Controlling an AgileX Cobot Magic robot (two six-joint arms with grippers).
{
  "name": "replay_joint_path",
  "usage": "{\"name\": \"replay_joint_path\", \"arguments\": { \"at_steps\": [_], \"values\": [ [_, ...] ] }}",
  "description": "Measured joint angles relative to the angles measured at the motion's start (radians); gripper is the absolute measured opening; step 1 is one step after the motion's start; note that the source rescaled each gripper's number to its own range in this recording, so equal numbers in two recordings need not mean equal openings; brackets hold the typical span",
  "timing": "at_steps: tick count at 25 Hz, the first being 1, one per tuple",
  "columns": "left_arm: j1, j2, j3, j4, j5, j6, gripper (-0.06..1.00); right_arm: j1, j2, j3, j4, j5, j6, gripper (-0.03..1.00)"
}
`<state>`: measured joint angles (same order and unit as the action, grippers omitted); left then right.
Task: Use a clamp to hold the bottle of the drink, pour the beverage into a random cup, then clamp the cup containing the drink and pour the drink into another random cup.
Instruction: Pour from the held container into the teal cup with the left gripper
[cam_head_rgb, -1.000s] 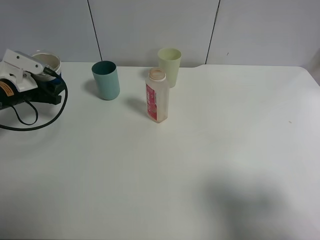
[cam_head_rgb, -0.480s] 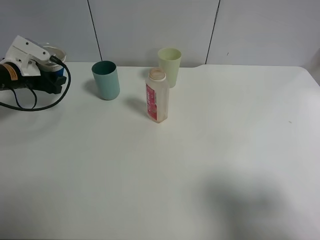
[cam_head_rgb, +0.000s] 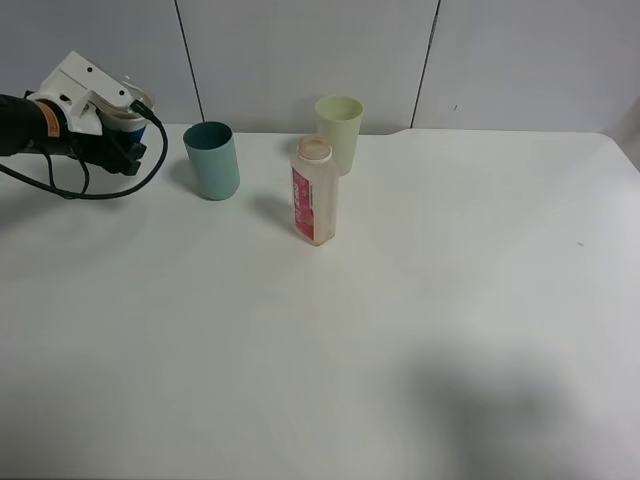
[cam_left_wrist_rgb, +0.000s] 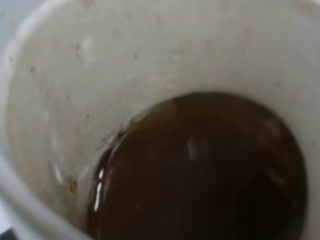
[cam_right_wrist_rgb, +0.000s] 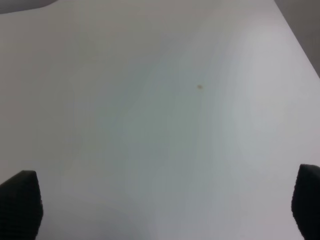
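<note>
- The left hand (cam_head_rgb: 128, 135) is clamped on the blue-sleeved cup (cam_head_rgb: 133, 122), raised beside the teal cup (cam_head_rgb: 212, 160).
- Dark brown beverage (cam_left_wrist_rgb: 200, 170) pools inside it.
- The bottle (cam_head_rgb: 314, 191) stands on the tabletop (cam_head_rgb: 420, 300) before the pale green cup (cam_head_rgb: 339, 133).
- The right hand (cam_right_wrist_rgb: 160, 200) is spread apart above bare tabletop.

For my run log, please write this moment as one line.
left gripper: shut on cup | beverage: inside cup | bottle: upright | right gripper: open

Broad white table (cam_head_rgb: 450, 300) before a pale grey panelled wall (cam_head_rgb: 300, 50), dark vertical seams.
</note>
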<state>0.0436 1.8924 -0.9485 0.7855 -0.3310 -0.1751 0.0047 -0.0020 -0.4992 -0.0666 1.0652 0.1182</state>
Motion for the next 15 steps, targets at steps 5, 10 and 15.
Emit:
{"name": "replay_joint_path", "arguments": {
  "at_steps": [5, 10, 15],
  "values": [
    [-0.027, -0.02, -0.011, 0.005, 0.087, 0.0, 0.0, 0.0, 0.0, 0.0, 0.0, 0.0, 0.0, 1.0],
    [-0.064, -0.024, -0.06, 0.012, 0.214, 0.0, 0.0, 0.0, 0.0, 0.0, 0.0, 0.0, 0.0, 1.0],
    [-0.106, -0.025, -0.119, 0.021, 0.282, 0.0, 0.0, 0.0, 0.0, 0.0, 0.0, 0.0, 0.0, 1.0]
  ]
}}
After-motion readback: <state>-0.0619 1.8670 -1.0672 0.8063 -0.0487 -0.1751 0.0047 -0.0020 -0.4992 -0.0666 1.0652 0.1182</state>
